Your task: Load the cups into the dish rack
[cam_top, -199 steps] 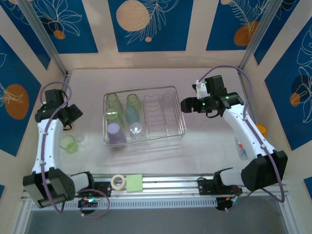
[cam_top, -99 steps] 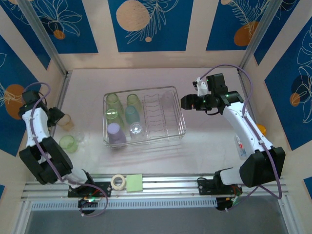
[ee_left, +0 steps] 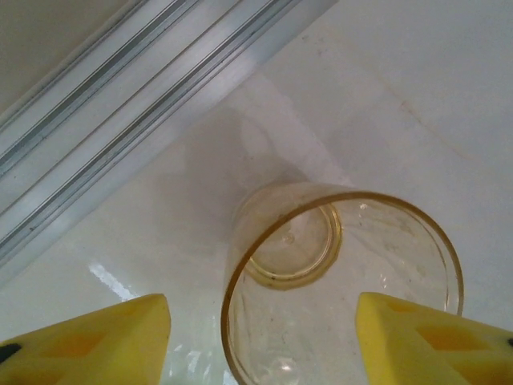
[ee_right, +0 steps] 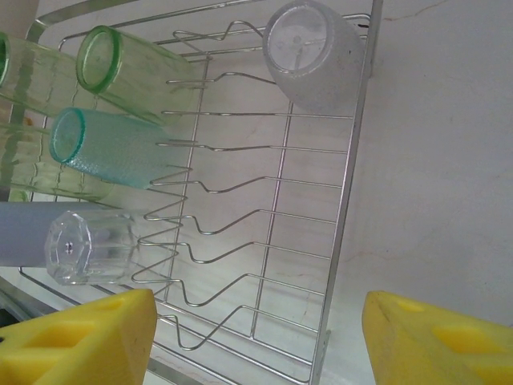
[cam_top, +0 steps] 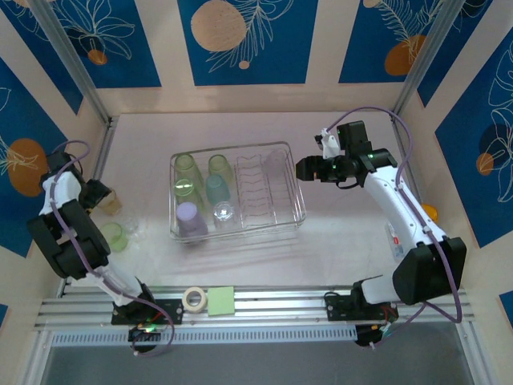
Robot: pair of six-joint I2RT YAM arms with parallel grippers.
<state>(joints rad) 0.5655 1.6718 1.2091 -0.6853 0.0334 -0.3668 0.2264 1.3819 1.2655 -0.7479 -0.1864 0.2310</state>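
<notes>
From above, the wire dish rack (cam_top: pixel 293 210) holds seven see-through cups (cam_top: pixel 216 188) — three green, one teal, one purple, two clear. Three more stand on the worktop (cam_top: pixel 345 233).

Left wrist: a peach cup (ee_left: pixel 337 241) stands between the half-open left hand (ee_left: pixel 263 321), not squeezed.

Right wrist: the right hand (ee_right: pixel 258 321) is open and empty, beside the rack.

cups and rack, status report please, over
Left gripper open, astride peach cup on table. Right gripper open, empty, beside rack. Part loaded; green cup outside, near peach cup, mind it.
</notes>
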